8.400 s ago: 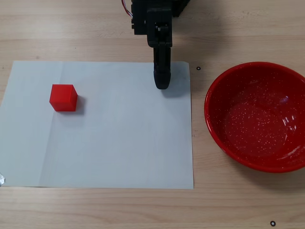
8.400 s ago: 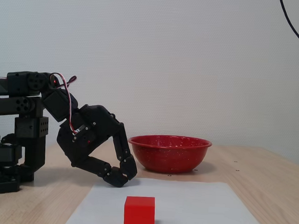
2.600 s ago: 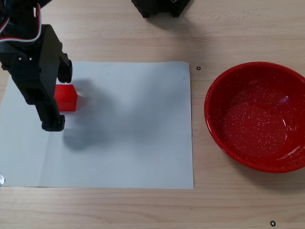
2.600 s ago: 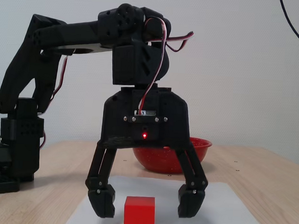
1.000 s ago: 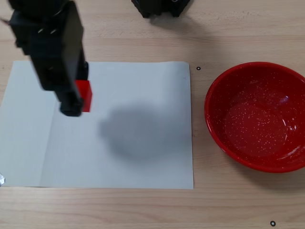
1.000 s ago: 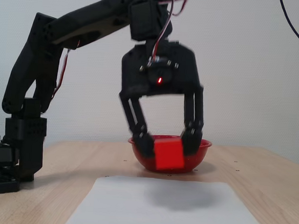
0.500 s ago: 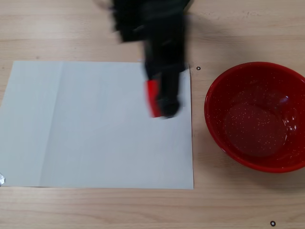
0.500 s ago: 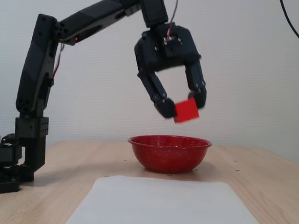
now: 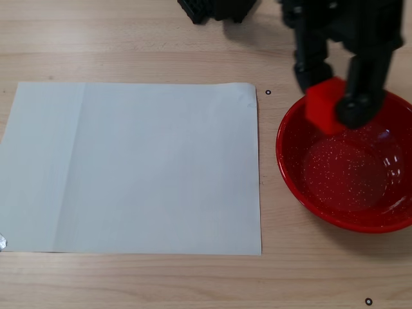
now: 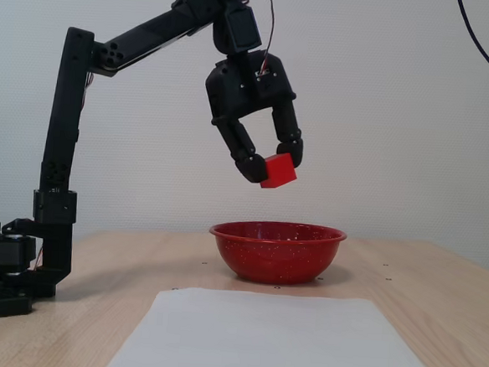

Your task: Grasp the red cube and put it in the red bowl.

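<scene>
My gripper is shut on the red cube, one black finger on each side of it. In both fixed views the cube hangs in the air above the red bowl, over the bowl's far left part as the top-down view shows it. The side view shows a clear gap between the cube and the bowl's rim. The glossy, white-speckled bowl rests on the wooden table at the right and holds nothing.
A white sheet of paper lies flat on the wooden table to the left of the bowl. The arm's black base stands at the left in the side view and at the top edge in the top-down view.
The gripper has carried the cube rightward from above the paper's right edge to above the bowl. It is still shut on the cube, high over the table.
</scene>
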Controlling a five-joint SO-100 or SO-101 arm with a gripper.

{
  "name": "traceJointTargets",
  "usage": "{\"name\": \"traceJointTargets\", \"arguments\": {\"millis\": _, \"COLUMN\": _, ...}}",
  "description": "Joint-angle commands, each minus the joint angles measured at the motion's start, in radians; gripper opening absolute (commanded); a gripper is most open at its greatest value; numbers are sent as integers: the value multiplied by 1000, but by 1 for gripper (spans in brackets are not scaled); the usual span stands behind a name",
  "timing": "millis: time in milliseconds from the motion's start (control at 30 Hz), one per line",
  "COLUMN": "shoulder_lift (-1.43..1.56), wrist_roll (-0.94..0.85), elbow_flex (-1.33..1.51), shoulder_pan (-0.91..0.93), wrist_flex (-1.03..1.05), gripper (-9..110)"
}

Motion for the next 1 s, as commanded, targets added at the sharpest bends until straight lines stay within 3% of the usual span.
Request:
{"name": "traceJointTargets", "arguments": {"millis": 0, "shoulder_lift": 186, "wrist_roll": -20, "elbow_flex": -18, "shoulder_pan": 41, "wrist_flex": -28, "gripper": 0}}
{"name": "traceJointTargets", "arguments": {"millis": 433, "shoulder_lift": 60, "wrist_roll": -44, "elbow_flex": -17, "shoulder_pan": 123, "wrist_flex": -137, "gripper": 0}}
{"name": "traceJointTargets", "arguments": {"millis": 600, "shoulder_lift": 35, "wrist_roll": -37, "elbow_flex": -32, "shoulder_pan": 123, "wrist_flex": -173, "gripper": 25}}
{"name": "traceJointTargets", "arguments": {"millis": 967, "shoulder_lift": 43, "wrist_roll": -41, "elbow_flex": -32, "shoulder_pan": 114, "wrist_flex": -152, "gripper": 29}}
